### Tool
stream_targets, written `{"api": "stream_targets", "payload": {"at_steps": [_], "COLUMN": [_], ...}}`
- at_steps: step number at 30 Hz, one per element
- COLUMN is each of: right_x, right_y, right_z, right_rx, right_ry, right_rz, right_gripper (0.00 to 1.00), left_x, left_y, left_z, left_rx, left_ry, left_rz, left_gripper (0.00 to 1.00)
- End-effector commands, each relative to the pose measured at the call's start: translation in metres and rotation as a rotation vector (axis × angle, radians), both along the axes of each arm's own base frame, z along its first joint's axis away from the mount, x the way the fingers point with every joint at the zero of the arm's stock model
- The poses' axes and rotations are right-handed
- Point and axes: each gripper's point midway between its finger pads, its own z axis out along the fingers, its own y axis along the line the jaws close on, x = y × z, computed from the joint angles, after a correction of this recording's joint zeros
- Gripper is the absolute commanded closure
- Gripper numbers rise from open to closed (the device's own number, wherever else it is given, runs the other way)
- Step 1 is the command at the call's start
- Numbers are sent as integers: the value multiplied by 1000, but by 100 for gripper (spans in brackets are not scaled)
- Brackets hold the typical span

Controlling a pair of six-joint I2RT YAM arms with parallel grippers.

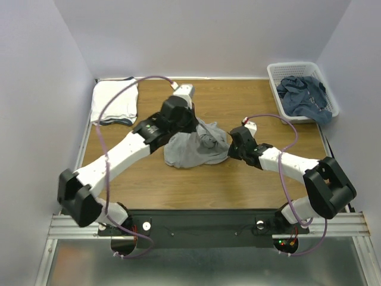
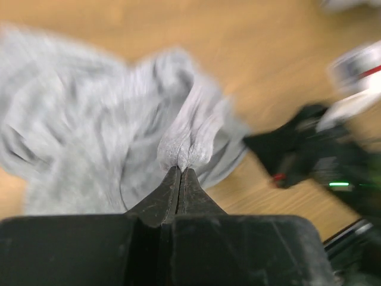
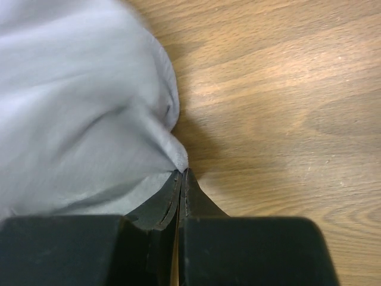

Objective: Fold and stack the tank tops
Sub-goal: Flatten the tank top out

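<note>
wood table [image 1: 196, 190], white lattice basket [image 1: 274, 83] at the far right corner. inside it: one dusty blue tank top [image 1: 305, 95], crumpled, part of it draped over the basket's near rim. can't tell if anything lies under it.

grey tank top [image 1: 190, 149] sits mid-table in a bunched heap, between the two wrists. folded white tank top [image 1: 114, 101] lies flat at the far left corner, well apart from the heap.

left arm [image 1: 128, 152]: elbow low at near left, forearm running diagonally up to the centre, wrist over the far edge of the heap. right arm [image 1: 292, 164]: elbow at near right, forearm running left and low, wrist at the heap's right edge.

left gripper [image 2: 180, 170]: jaws fully together, pinching a raised fold of the grey fabric. that view is motion-blurred.

right gripper [image 3: 181, 174]: jaws together too, tips nipping a corner of grey cloth right at the table surface, bare wood to its right.
</note>
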Motion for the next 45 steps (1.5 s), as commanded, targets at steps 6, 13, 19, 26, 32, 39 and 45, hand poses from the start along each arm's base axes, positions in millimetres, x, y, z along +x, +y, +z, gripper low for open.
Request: {"api": "stream_targets", "payload": {"at_steps": [6, 13, 19, 26, 32, 39, 45], "right_x": [21, 27, 22, -4, -19, -50, -80], "right_y": [-9, -16, -27, 9, -13, -45, -39], "right_z": [29, 55, 95, 124, 124, 107, 63], "right_rx": [-5, 2, 26, 234, 215, 202, 239], "right_ry": [-79, -122, -196, -187, -199, -157, -15], "right_rz": [-41, -60, -79, 84, 15, -98, -60], "right_gripper": [100, 99, 77, 66, 64, 54, 53], "left_x": [-14, -16, -31, -74, -140, -169, -109], "left_y": [50, 75, 56, -22, -101, -127, -93], "left_z": [107, 114, 121, 84, 35, -24, -23], "left_rx": [-72, -59, -147, -310, -338, -263, -139], "left_ry": [-181, -207, -208, -75, 18, 120, 14], "left_rz": [114, 203, 85, -256, -517, -626, -355], "left_gripper": [100, 100, 100, 100, 100, 58, 42]}}
